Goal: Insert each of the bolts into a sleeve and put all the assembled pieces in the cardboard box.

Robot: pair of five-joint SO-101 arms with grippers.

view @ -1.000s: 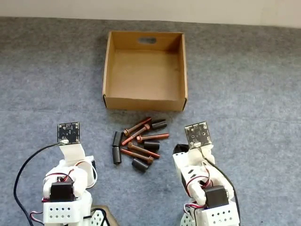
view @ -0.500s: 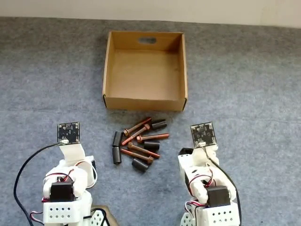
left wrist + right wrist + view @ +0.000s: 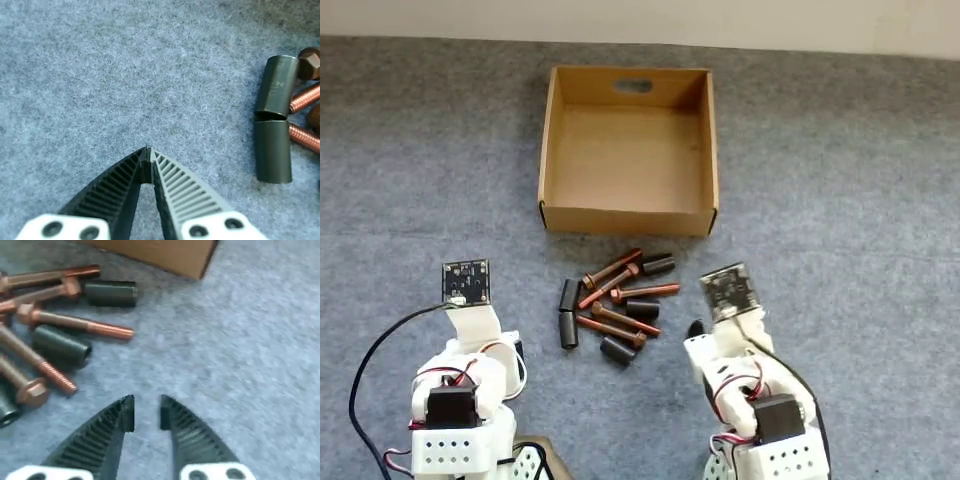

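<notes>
Right wrist view: the right gripper (image 3: 146,412) is a little open and holds nothing. Bolts (image 3: 75,322) and sleeves (image 3: 61,346) lie loose just ahead of it, with the cardboard box (image 3: 165,252) beyond them. The left gripper (image 3: 146,165) is closed on nothing, near two sleeves.

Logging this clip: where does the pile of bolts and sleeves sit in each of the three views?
High view: the pile lies on the grey mat, just short of the cardboard box.
Left wrist view: two dark sleeves, end to end, to the shut left gripper's right.
Right wrist view: bolts and sleeves ahead of the open right gripper, box corner beyond.
Shared landmark: that grey mat.
</notes>
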